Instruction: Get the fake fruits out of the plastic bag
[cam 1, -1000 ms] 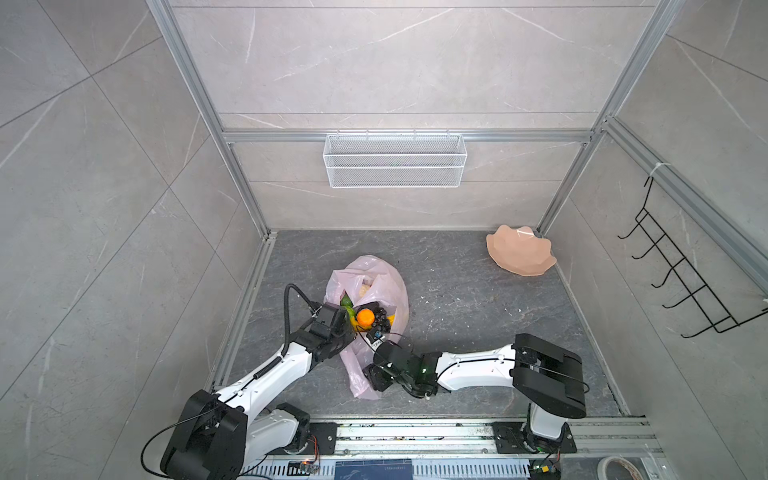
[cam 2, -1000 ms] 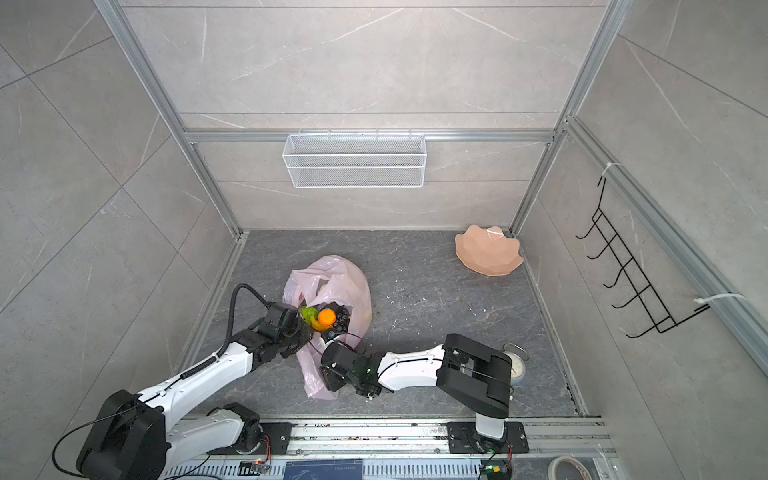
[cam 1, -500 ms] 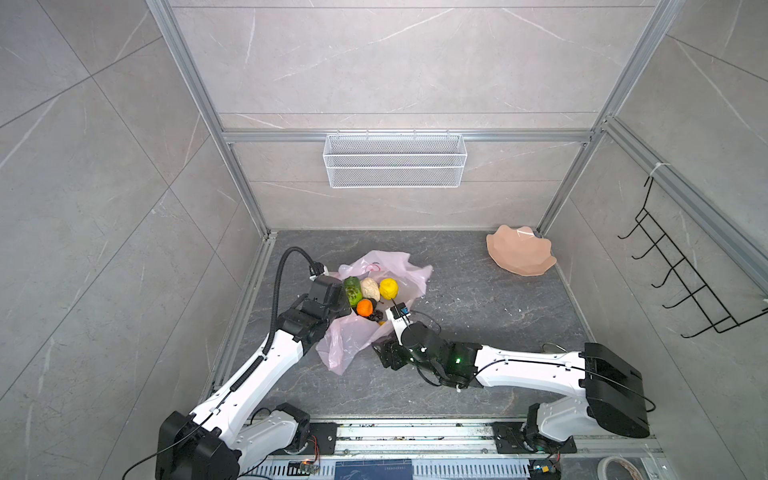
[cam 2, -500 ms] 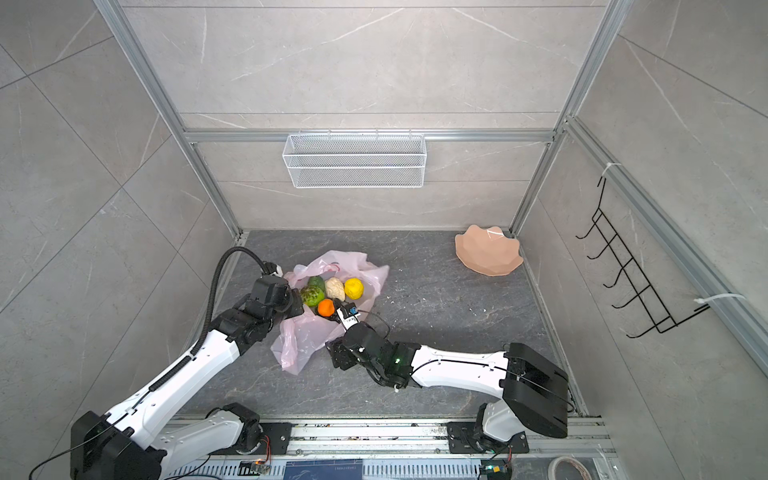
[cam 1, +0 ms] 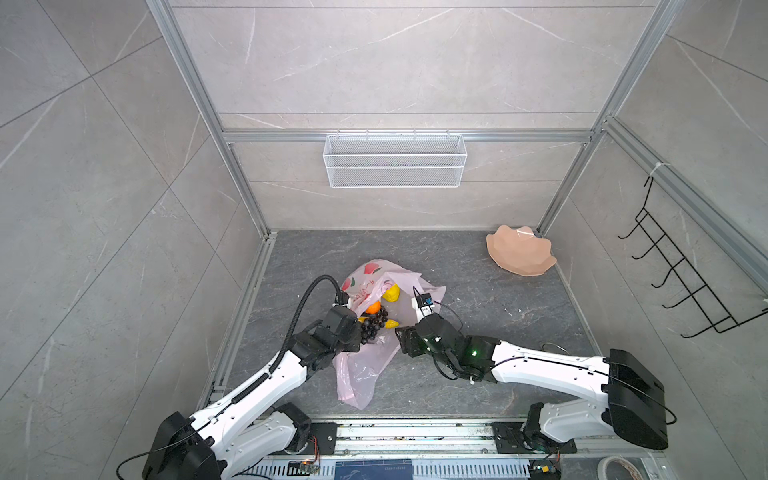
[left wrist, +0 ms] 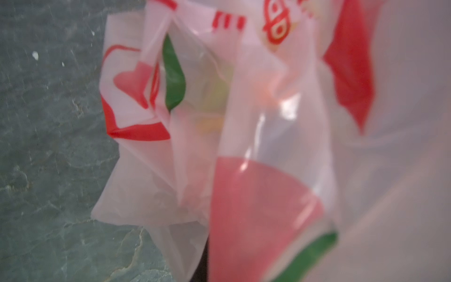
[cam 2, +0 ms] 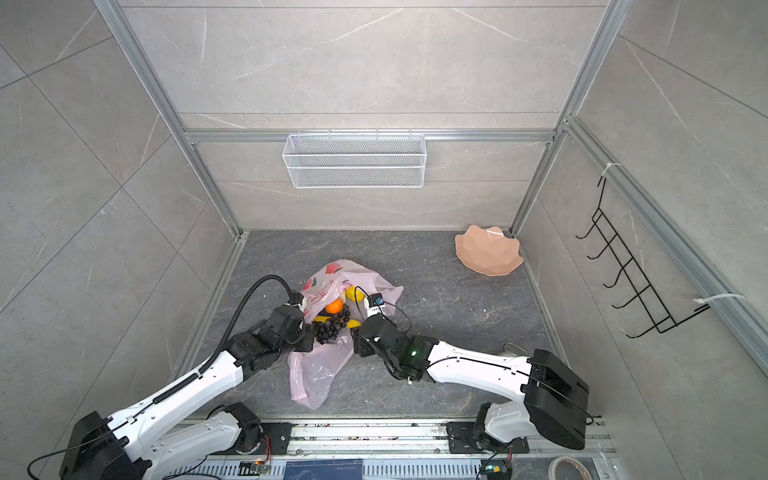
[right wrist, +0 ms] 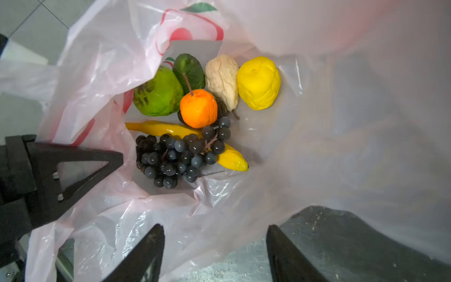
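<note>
Left pincer [cam 1: 352, 320]: I read it as clamped tight on the near-left rim of the plastic bag [cam 1: 365, 365], holding that edge up; its wrist view shows blurred pink film [left wrist: 268, 195] with red and green print, and grey floor at the left.
Right pincer [right wrist: 214, 229]: fingers well apart and gripping nothing, poised at the bag's mouth, with loose film lying across the gap.
Plastic bag, position: on the grey floor [cam 1: 478, 324] between my two arms, mouth spread open and tail trailing towards the rail.
Fake fruits, position: all inside the bag, clustered.
Grape bunch [right wrist: 175, 158]: nearest the right pincer, lying over the banana [right wrist: 161, 128].
Orange [right wrist: 199, 108]: touching the grapes' far side.
Green fruit [right wrist: 158, 94]: beside the orange, with a darker green piece [right wrist: 190, 69] behind it.
Cream lumpy piece [right wrist: 223, 78]: between the dark green piece and a yellow lumpy fruit [right wrist: 258, 83].
Scalloped plate [cam 1: 519, 255]: far right corner, well apart from the bag.
</note>
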Motion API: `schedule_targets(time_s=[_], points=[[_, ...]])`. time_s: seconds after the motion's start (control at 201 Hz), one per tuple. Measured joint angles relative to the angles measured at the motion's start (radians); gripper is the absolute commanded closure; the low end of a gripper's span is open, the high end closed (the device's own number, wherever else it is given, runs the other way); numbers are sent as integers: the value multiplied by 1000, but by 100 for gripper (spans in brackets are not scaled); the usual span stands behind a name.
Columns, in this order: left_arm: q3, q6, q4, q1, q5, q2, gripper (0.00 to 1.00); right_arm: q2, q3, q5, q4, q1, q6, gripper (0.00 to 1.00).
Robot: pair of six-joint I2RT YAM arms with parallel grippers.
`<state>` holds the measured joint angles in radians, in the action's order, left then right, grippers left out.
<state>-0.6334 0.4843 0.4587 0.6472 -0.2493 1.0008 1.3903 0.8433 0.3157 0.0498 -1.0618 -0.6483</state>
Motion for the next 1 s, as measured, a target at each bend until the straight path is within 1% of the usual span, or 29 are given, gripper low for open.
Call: schedule_targets(time_s=[0.119, 0.204, 0.319, 0.443, 0.528, 0.583, 0.632, 0.742, 0.846, 0.946, 0.996], points=[[16, 20, -1, 0, 1, -17, 100, -4, 0, -10, 20, 28, -7, 31], [10, 21, -11, 0, -4, -16, 100, -39, 0, -15, 56, 63, -6, 31], [-14, 24, -21, 0, -11, 14, 100, -148, 1, -16, 126, 113, 15, 31], [-44, 50, -33, 0, -14, 66, 100, -288, 34, -2, 240, 174, 52, 30], [-63, 71, -41, 0, -14, 95, 100, -346, 79, 16, 311, 242, 77, 30], [-74, 84, -46, 0, -11, 110, 100, -352, 117, 11, 359, 318, 85, 30], [-79, 93, -55, 0, -7, 114, 100, -327, 156, -1, 397, 401, 85, 30], [-86, 108, -74, 0, 16, 118, 100, -196, 226, -85, 436, 639, 62, 30], [-88, 118, -93, 1, 39, 118, 100, -65, 229, -173, 436, 816, 11, 30], [-88, 119, -106, 6, 52, 117, 100, 37, 228, -230, 415, 942, -55, 30], [-88, 120, -112, 10, 61, 117, 100, 76, 229, -246, 396, 988, -92, 31]])
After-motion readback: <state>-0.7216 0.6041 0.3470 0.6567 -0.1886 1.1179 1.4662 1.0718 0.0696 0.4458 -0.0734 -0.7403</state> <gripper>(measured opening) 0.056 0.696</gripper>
